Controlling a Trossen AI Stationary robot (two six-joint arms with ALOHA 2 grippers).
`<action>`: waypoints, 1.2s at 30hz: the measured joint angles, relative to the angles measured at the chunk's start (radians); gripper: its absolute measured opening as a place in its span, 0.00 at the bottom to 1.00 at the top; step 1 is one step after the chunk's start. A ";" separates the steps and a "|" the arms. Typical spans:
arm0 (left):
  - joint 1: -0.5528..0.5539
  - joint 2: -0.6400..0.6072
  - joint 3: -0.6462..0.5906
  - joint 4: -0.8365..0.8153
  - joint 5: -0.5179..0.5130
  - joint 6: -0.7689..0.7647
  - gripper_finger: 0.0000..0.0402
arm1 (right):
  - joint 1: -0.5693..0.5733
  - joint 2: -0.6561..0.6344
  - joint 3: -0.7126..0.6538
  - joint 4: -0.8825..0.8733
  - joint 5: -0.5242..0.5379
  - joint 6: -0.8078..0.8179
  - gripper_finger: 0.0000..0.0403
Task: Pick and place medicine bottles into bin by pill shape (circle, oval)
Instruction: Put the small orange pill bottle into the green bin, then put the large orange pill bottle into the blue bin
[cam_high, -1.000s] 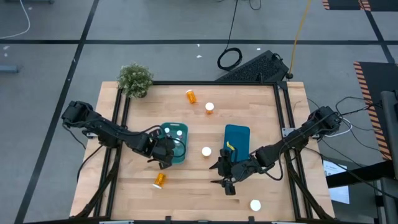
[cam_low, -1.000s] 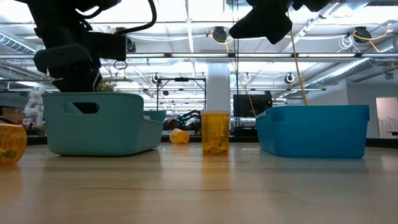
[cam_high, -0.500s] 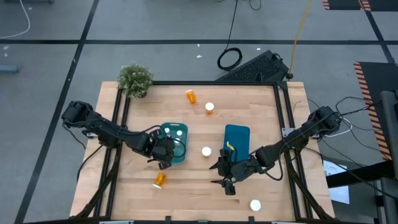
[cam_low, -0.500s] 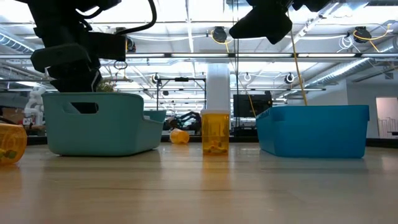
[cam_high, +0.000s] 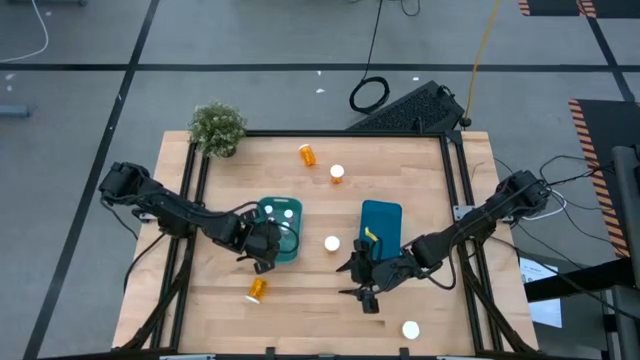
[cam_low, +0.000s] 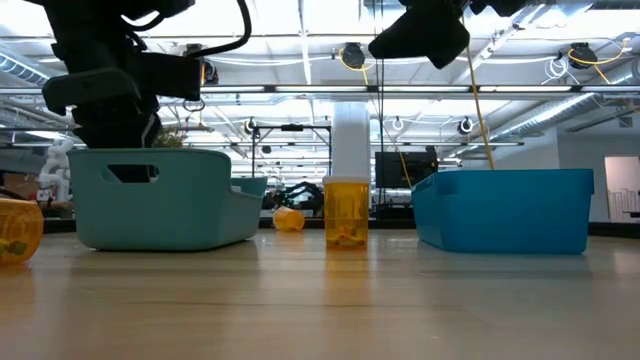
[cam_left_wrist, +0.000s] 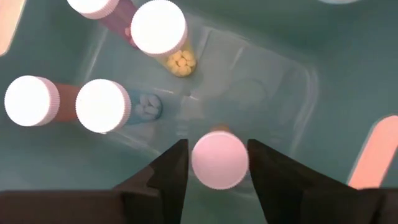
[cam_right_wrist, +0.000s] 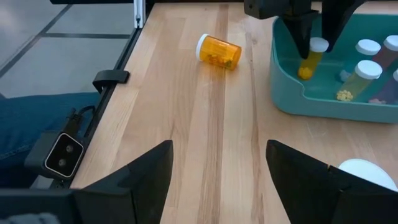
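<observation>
Two bins sit mid-table: a teal bin (cam_high: 281, 232) on the left arm's side and a blue bin (cam_high: 381, 222) on the right arm's side. The left gripper (cam_right_wrist: 314, 38) hangs over the near end of the teal bin, its fingers (cam_left_wrist: 169, 174) opening to let go of a white-capped bottle (cam_left_wrist: 219, 160) standing upright with its base down inside the bin. Four more capped bottles (cam_left_wrist: 158, 28) stand in that bin, farther in from that one.

The right gripper (cam_high: 362, 285) hovers over bare wood in front of the blue bin, its fingers (cam_right_wrist: 142, 168) spread wide and holding nothing.

Outside the bins, one orange bottle (cam_high: 257, 289) lies on its side on the table near the front edge, in front of the teal bin. An upright bottle (cam_high: 332, 243) stands between the two bins. Another orange bottle (cam_high: 307, 154) lies near the far edge, with a white-capped bottle (cam_high: 337, 173) just beside it. One more capped bottle (cam_high: 410, 329) stands at the front edge on the right arm's side. A green potted plant (cam_high: 217, 127) occupies the far left corner.
</observation>
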 joint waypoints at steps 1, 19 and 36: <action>0.000 0.000 0.000 0.001 0.000 0.000 0.44 | 0.000 -0.004 0.000 0.000 0.000 0.000 0.63; -0.013 0.000 0.092 -0.128 -0.056 0.011 0.55 | 0.007 -0.016 0.000 -0.003 0.002 -0.003 0.63; -0.374 0.000 0.357 -0.296 -0.319 -0.220 0.55 | 0.007 -0.017 0.000 -0.008 0.002 -0.036 0.63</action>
